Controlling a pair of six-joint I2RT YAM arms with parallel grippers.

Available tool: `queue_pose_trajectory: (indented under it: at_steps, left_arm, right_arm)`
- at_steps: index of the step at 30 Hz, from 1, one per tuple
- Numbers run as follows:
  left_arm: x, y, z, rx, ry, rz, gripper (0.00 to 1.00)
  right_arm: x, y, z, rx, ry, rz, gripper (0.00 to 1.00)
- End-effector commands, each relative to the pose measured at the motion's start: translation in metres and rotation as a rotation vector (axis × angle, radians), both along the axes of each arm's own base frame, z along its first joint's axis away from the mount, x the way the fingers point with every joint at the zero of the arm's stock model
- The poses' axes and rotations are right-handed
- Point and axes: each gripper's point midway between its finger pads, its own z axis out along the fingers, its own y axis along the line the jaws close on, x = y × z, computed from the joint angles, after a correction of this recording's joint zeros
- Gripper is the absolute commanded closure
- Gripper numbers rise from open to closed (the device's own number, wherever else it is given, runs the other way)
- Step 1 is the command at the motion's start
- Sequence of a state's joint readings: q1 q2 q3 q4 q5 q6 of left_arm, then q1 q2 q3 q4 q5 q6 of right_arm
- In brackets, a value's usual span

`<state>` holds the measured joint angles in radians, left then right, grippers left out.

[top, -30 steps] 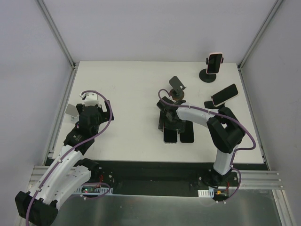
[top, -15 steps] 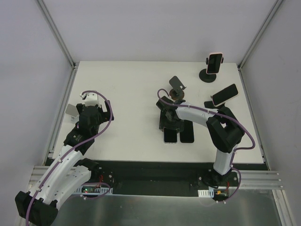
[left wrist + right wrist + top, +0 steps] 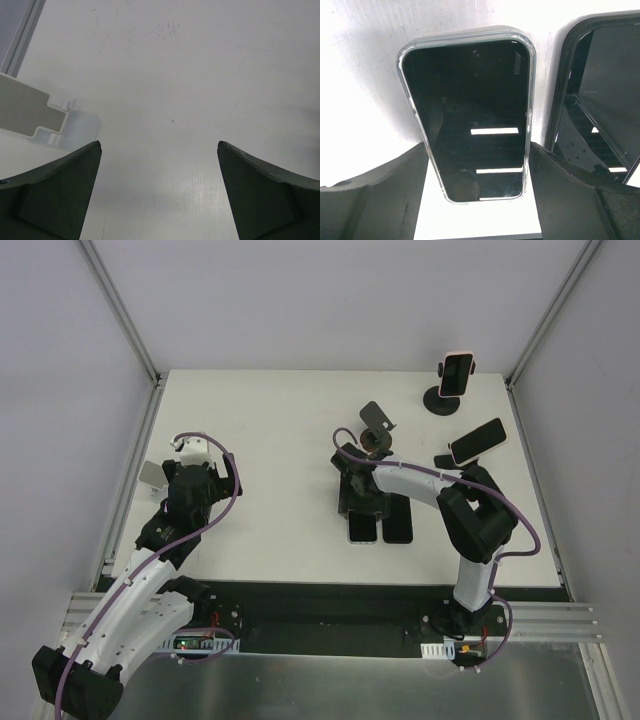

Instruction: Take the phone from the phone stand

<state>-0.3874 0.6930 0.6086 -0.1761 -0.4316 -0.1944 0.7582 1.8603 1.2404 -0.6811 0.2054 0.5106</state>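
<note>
Clear-cased phone, seemingly flat, screen-up

- Finds the right gripper a touch further left than a second ago, low over the clear-cased phone lying flat on the table.
- Sees its jaws drawn in from a wider spread; the fingers now sit against both long edges of that phone in the wrist view.
- Notes the purple cable loop at that wrist nudged left along with it.
- Marks the right arm's elbow shifted a shade, barely perceptible from above.
</note>
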Motion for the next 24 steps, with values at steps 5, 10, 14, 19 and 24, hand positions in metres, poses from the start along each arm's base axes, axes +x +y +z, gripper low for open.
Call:
queue_pose_trajectory:
  at_steps: [5,10,14,19,24]
  left_arm:
    - [0.003,0.0,0.01,0.001,-0.044,0.004,0.01]
    - [0.003,-0.005,0.009,-0.007,-0.038,-0.022,0.01]
    - [0.003,-0.01,0.008,-0.008,-0.033,-0.057,0.01]
    - [0.003,-0.018,0.004,-0.02,-0.017,-0.102,0.01]
    - [0.002,-0.026,0.005,-0.033,-0.014,-0.143,0.01]
  right_arm:
    - [0.029,0.008,0.04,0.039,-0.132,0.054,0.07]
    - [0.053,0.024,0.092,0.125,-0.256,0.204,0.03]
    - [0.084,0.017,0.124,0.242,-0.314,0.308,0.04]
    - [0.131,-0.011,0.149,0.284,-0.417,0.404,0.02]
    - [0.17,-0.026,0.15,0.311,-0.452,0.525,0.02]
